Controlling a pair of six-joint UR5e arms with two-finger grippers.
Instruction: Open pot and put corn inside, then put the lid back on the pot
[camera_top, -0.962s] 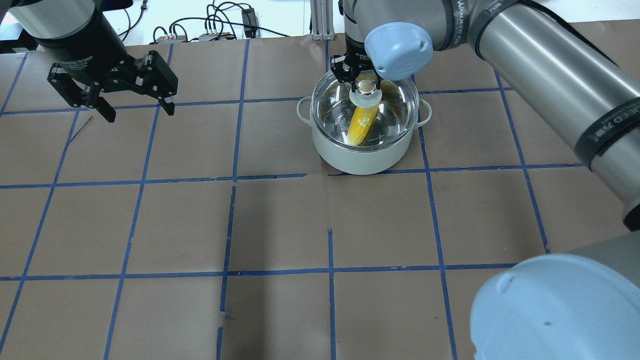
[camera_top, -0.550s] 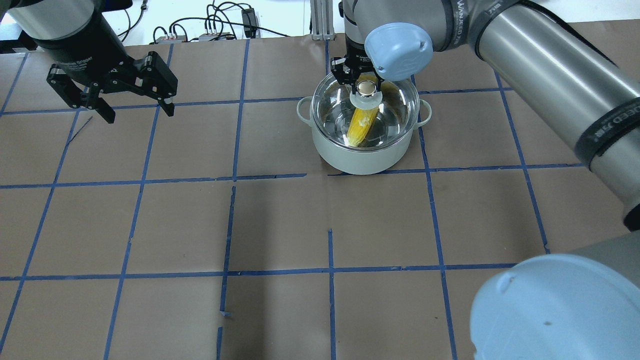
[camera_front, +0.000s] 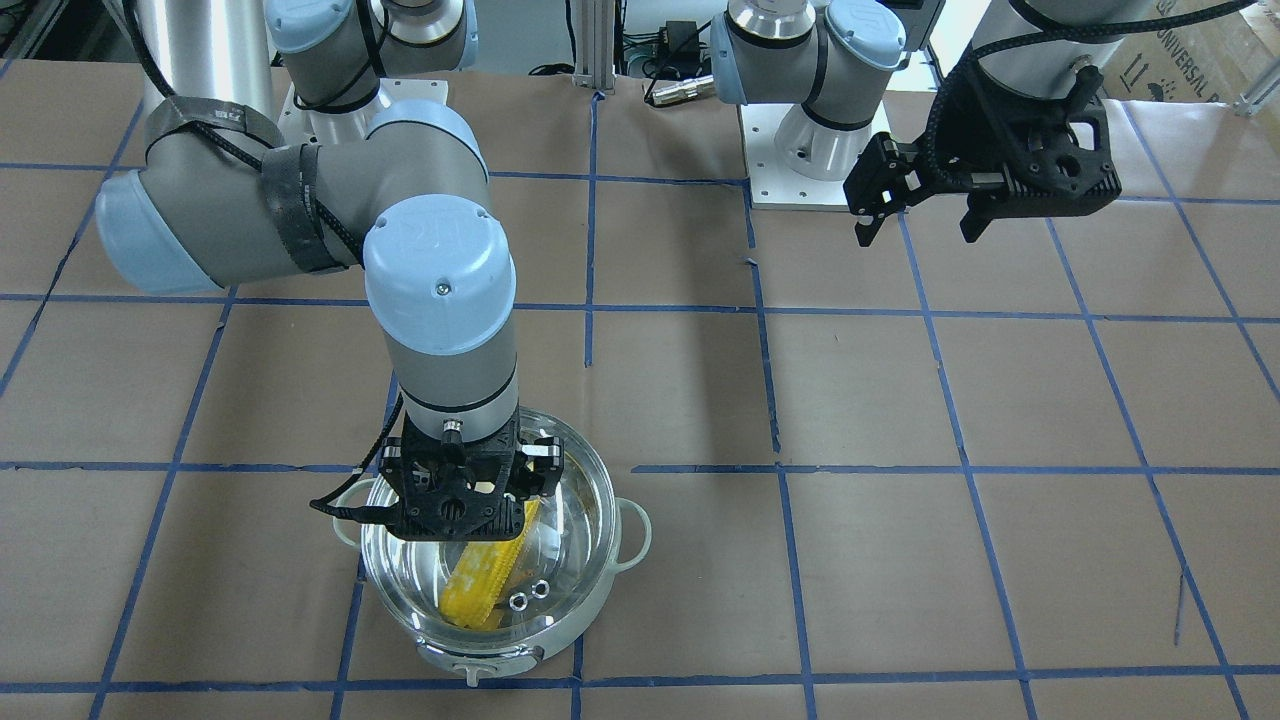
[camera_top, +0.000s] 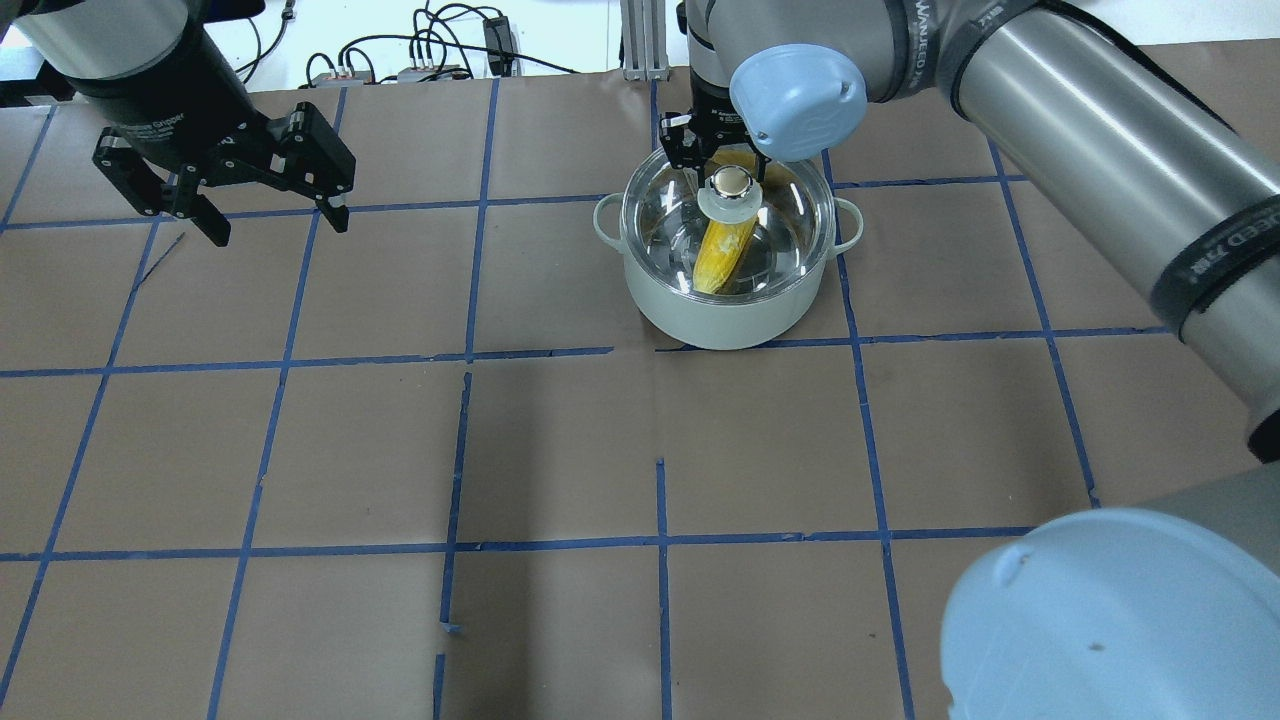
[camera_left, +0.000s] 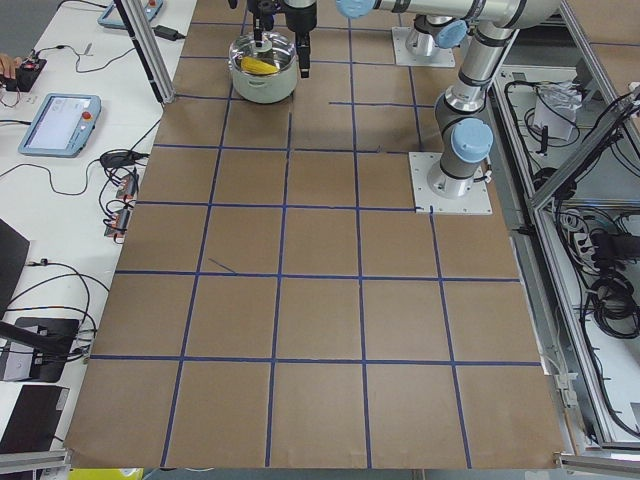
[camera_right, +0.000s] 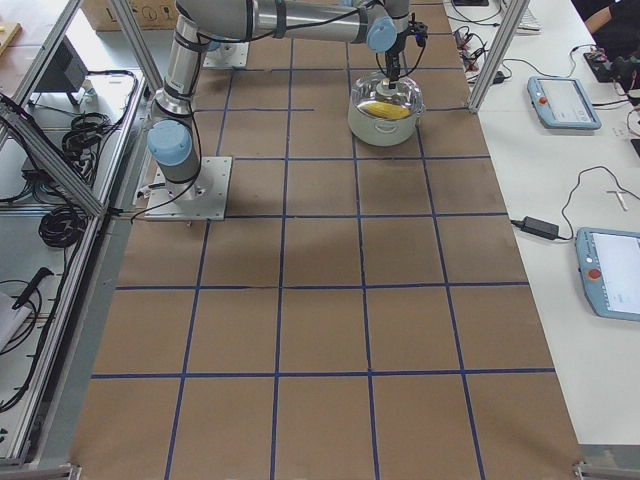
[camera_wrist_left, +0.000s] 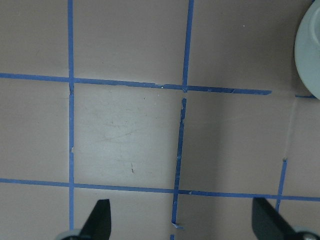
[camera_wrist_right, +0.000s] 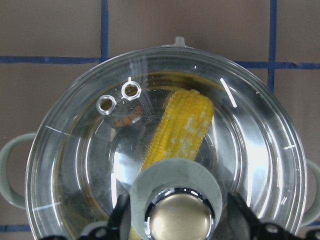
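Lid (camera_wrist_right: 250, 150) on the pot (camera_top: 720, 320), corn (camera_wrist_right: 185, 125) inside, fingers beside the knob (camera_top: 731, 181)

We see the glass lid resting on the pot at the far side of the table (camera_top: 560, 450), and the corn lies slanted under the glass. The right gripper (camera_wrist_right: 181, 222) has its jaws spread on both sides of the knob; in the wrist view they do not seem to pinch it. The left gripper (camera_top: 278, 222) is also spread wide, holds nothing, and hangs well apart from the pot. In our judgement the risk is in the retreat. If the right arm goes sideways before it goes up, a finger can catch the knob and pull the lid off the rim, or push the pot. We cannot tell if the lid sits even all around; if the corn props it from below, it may rock.
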